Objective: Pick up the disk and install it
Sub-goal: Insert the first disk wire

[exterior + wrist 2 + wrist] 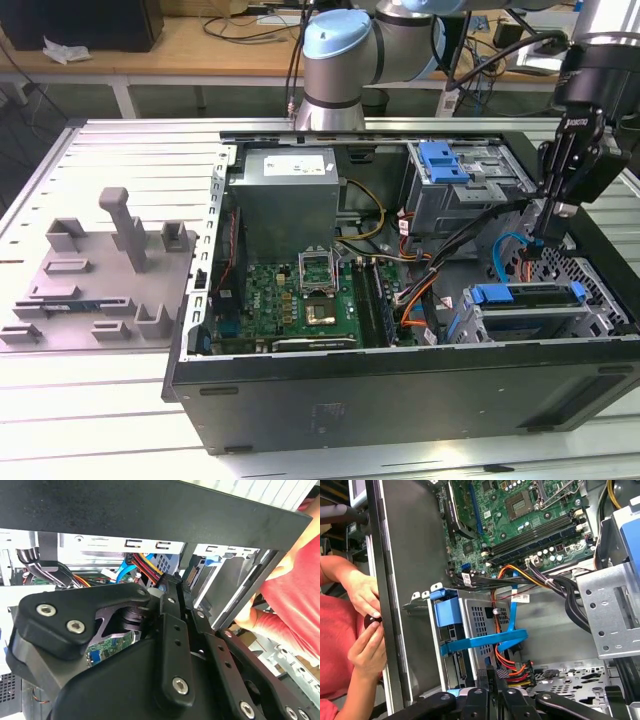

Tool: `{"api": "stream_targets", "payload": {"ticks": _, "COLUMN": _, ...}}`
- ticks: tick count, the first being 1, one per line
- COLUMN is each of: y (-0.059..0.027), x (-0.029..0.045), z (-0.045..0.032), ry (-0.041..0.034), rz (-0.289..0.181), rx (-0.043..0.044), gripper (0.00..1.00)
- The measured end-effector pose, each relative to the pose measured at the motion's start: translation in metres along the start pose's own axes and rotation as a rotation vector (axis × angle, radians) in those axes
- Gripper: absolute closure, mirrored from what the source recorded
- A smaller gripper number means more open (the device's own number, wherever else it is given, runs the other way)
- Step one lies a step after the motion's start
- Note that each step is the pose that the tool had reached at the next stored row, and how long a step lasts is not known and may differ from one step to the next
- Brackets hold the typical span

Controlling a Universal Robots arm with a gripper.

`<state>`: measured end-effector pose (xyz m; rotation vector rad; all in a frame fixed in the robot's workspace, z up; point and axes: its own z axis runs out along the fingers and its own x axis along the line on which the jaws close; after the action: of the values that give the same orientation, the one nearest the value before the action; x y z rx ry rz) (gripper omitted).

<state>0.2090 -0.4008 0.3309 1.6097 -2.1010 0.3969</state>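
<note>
On the table (60,420), a grey fixture (110,270) sits left of the open computer case (400,395). Right of the motherboard (300,300), the disk (527,296) appears seated in its near-right bay, so installation looks nearly done. The gripper (536,245) hangs just above it; it is nearly closed.

Mobo (310,295) green w/ black slots; PC case (400,390) blk; disk (525,295) carrier bright blue; cage latch (443,160) blue; fixture tray (100,270) grey; sleeve (335,645) red.
</note>
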Motion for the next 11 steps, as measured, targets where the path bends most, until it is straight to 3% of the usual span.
{"api": "stream_targets", "payload": {"ticks": 5, "y": 0.0001, "x": -0.0002, "z": 0.0000, "ry": -0.0001, "rz": 0.000, "rx": 0.0000, "gripper": 0.84}}
{"api": "stream_targets", "payload": {"ticks": 6, "y": 0.0000, "x": 0.0001, "z": 0.0001, "ry": -0.0029, "rz": 0.000, "rx": -0.0007, "gripper": 0.84}}
{"api": "stream_targets", "payload": {"ticks": 9, "y": 0.0001, "x": 0.0038, "z": 0.0012, "ry": -0.0236, "rz": -0.004, "rx": -0.0039, "gripper": 0.84}}
{"api": "stream_targets", "payload": {"ticks": 11, "y": 0.0003, "x": 0.0069, "z": 0.0002, "ry": -0.0330, "rz": -0.005, "rx": -0.0052, "gripper": 0.84}}
